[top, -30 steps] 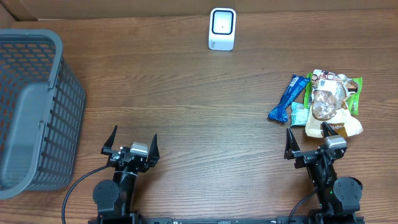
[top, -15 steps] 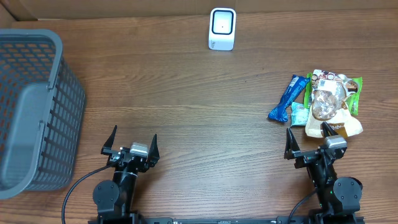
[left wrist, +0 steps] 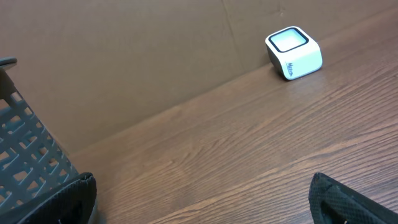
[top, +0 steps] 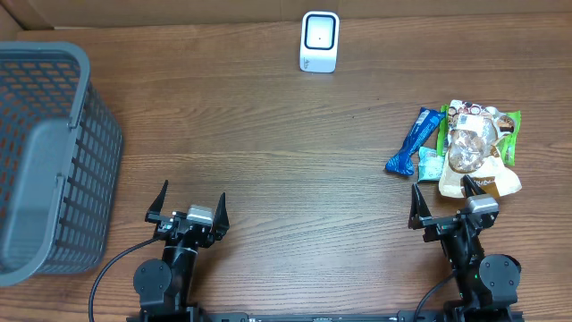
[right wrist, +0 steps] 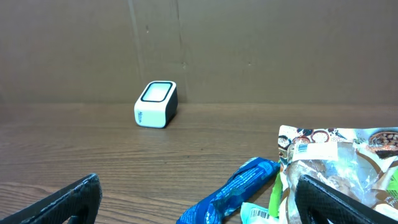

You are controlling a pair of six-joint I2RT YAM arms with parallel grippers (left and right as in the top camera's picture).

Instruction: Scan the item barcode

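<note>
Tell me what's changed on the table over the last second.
Nothing visibly changed. The left gripper and right gripper stay open and empty at the near edge; the snack packets, the blue bar, the scanner and the basket lie where they were.

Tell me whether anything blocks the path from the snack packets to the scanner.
Nothing visible does. Only bare table lies between the snack packets and the scanner. The open right gripper sits at the packets' near edge, with nothing between them.
</note>
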